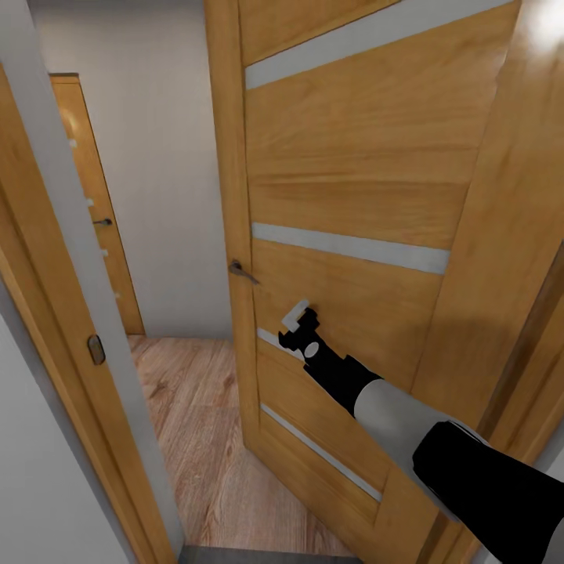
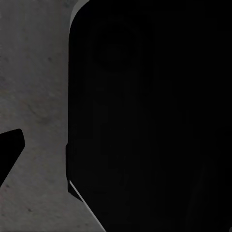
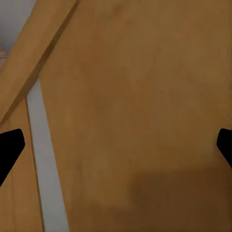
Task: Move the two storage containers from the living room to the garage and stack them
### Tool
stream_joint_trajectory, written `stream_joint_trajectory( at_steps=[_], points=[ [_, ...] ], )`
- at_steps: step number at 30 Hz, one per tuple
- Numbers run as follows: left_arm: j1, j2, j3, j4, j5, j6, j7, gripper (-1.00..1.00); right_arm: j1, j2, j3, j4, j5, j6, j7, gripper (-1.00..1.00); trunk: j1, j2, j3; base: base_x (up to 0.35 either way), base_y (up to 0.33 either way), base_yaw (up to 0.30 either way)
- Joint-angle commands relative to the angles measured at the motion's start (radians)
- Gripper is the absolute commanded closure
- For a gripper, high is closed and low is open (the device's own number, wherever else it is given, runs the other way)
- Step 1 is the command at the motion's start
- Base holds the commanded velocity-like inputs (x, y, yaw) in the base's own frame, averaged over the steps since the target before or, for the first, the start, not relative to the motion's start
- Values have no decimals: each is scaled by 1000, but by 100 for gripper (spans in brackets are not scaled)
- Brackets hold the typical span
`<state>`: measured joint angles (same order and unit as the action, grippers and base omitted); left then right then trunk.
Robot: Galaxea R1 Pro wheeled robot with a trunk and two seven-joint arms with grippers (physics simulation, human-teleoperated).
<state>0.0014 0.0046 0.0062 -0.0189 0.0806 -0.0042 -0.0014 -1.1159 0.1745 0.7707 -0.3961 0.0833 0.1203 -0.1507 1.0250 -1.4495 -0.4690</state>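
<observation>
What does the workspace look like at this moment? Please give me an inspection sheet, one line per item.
Surface: light wood plank floor beyond the doorway; mottled grey floor in the left wrist view.
Job's things: nothing seen.
Clutter: nothing seen.
Grippers: right gripper reaches to the wooden door, below its handle; its fingertips stand wide apart, jaws open. Left gripper: one dark fingertip visible, state unclear.
Cables: nothing seen.
Surroundings: half-open door with pale stripes, wooden door frame, second wooden door further back, pale wall.
</observation>
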Motion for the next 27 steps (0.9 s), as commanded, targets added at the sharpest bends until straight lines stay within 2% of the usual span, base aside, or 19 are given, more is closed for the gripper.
stream_joint_trajectory(
  at_steps=[1, 6, 11, 13, 15, 16, 20, 22, 23, 25, 26, 27],
  points=[
    [0, 0, 0, -1, 9, 0, 0, -100, -1, 0, 6, 0, 6, 3, -6, -100, 0, -1, -1, 0, 0, 0],
    [0, 0, 0, -1, 10, 0, 0, -100, 0, 0, 6, 2, -4, -74, -5, -100, 0, -1, -1, 0, 0, 0],
    [0, 0, 0, -1, 10, 0, 0, -100, 2, 0, 3, 4, -15, -80, -20, -100, 0, -1, -1, 0, 0, 0],
    [0, 0, 0, -1, 10, 0, 1, -100, 2, 0, 3, -5, -45, -86, -87, -100, 0, -1, -1, 0, 0, 0],
    [0, 0, 0, -1, 10, 0, 1, -100, 3, 0, 3, -9, -60, -89, -110, -100, 0, -1, -1, 0, 0, 0],
    [0, 0, 0, -1, 10, 0, 1, -100, 3, 0, 4, -16, -107, -106, -136, -100, 0, -1, -1, 0, 0, 0],
    [0, 0, 0, -1, 10, 0, 1, -100, 5, 0, 12, -46, -190, -130, -146, -100, 0, -1, -1, 0, 0, 0],
    [0, -1, 0, -1, 10, 0, 1, -100, 6, 0, 16, -71, -200, -130, -145, -100, 0, -1, -1, 0, 0, 0],
    [0, -1, 0, -1, 10, 0, 1, -100, 7, 0, 22, -90, -204, -129, -144, -100, 0, -1, -1, 0, 0, 0],
    [0, -1, 0, -1, 10, 0, 1, -100, 7, 0, 86, -147, -208, -103, -145, -100, 0, -1, -1, 0, 0, 0],
    [0, -1, 0, -1, 10, 0, 1, -100, 7, 0, 105, -158, -209, -95, -145, -100, 0, -1, -1, 0, 0, 0],
    [0, -1, 0, -1, 10, 0, 1, -100, 7, 0, 144, -179, -209, -75, -146, -100, 0, -1, -1, 0, 0, 0]
  ],
)
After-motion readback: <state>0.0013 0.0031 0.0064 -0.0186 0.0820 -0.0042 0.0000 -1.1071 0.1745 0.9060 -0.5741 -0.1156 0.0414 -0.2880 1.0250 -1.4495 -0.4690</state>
